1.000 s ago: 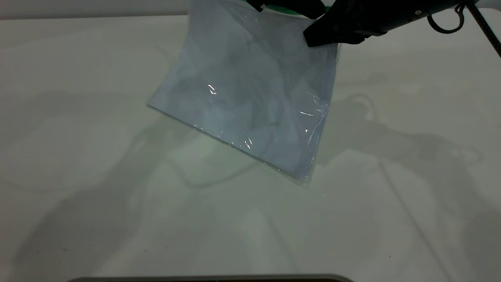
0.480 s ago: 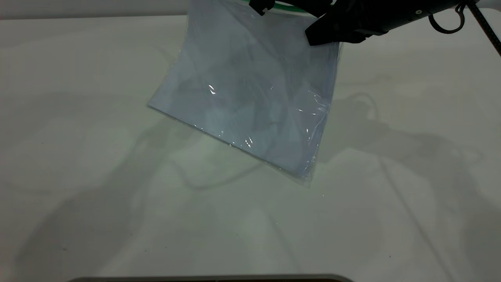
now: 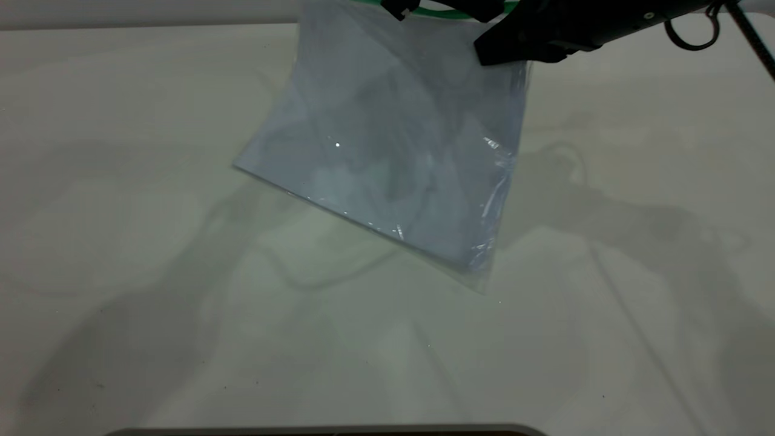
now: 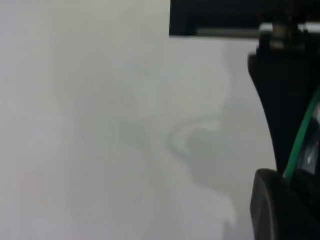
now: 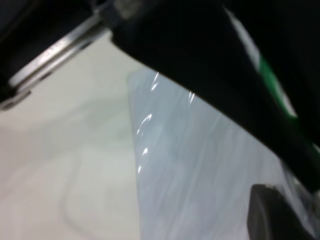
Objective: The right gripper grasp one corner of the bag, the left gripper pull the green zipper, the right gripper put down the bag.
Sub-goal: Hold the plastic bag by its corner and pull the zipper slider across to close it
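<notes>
Right gripper, upper right of frame, clamped on bag top corner, hanging it so green zipper stays taut. Left gripper, top centre, pinching zipper strip for pull.

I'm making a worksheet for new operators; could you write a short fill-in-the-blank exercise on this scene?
1. The right gripper holds the bag by its upper ____.
2. The zipper strip along the bag's top edge is ____ in colour.
3. The bag's lowest corner rests on the ____.

Missing words: corner; green; table
</notes>
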